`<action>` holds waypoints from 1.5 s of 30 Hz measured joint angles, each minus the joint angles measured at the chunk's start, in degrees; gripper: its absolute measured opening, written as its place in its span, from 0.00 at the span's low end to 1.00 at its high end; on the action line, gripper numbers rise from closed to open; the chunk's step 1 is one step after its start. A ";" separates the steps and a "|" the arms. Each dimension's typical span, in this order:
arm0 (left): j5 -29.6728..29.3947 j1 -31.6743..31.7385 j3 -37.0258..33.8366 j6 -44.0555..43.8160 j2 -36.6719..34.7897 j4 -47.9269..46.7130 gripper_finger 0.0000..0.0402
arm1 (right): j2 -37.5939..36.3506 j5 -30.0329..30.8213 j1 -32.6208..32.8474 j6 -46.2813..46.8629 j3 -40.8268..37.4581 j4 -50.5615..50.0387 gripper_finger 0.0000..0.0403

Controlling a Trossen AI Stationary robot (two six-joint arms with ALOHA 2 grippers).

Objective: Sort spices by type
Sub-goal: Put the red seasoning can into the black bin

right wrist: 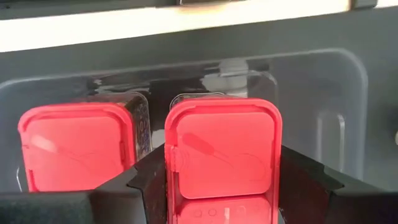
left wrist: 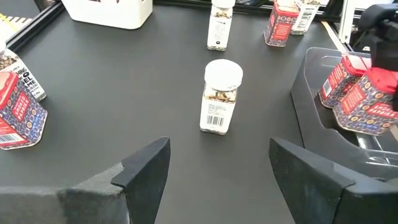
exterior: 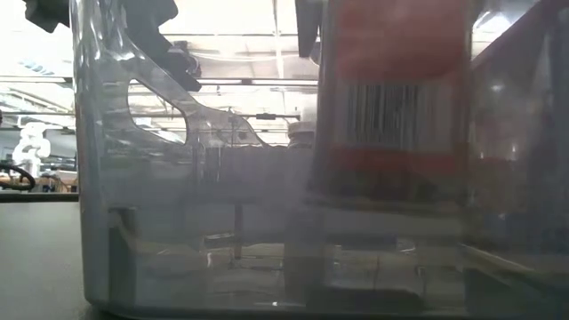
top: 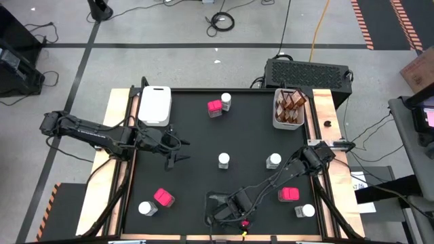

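A: What is held by the right gripper (right wrist: pixel 224 183)?

B: A pink box (right wrist: pixel 222 149) is clamped between its fingers, low over the clear tray (right wrist: pixel 323 87) at the table's near edge. A second box (right wrist: pixel 74 146) already stands in that tray, just beside the held one.

A: How should the step be done well?

B: Setting down appears to be in hand. The box should be lowered upright until its base is borne by the tray floor, with a narrow gap kept from its neighbour. The fingers should then be spread only slightly and lifted straight up, so that neither box is tipped.

A: And the left gripper (top: pixel 178 152)?

B: It is seen open and empty, over the table's left middle. A white-lid jar (left wrist: pixel 221 96) stands ahead of it, untouched.

A: What else is around?

B: Brown jars (top: pixel 293 102) are gathered in a tray (top: pixel 277 120) at the far right. A white tray (top: pixel 154 105) sits at the far left. Loose boxes (top: pixel 163 197) and white-lid jars are scattered over the mat, so much sorting remains to be done.

A: What stands in the way?

B: The tray walls and the neighbouring box must be cleared on withdrawal. A loose box (top: pixel 289 194) lies close under the right arm's reach.
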 joint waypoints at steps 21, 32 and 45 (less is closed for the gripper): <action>0.00 -0.02 0.00 0.28 0.00 0.00 0.69 | 0.45 0.17 0.01 2.42 -0.02 -0.28 0.62; -0.02 -0.02 0.00 0.37 0.02 0.00 0.69 | -0.36 4.68 0.41 1.27 -0.02 -1.43 0.68; -0.02 -0.01 0.00 0.42 0.01 0.00 0.69 | -0.90 9.27 2.18 1.89 2.97 -6.13 0.68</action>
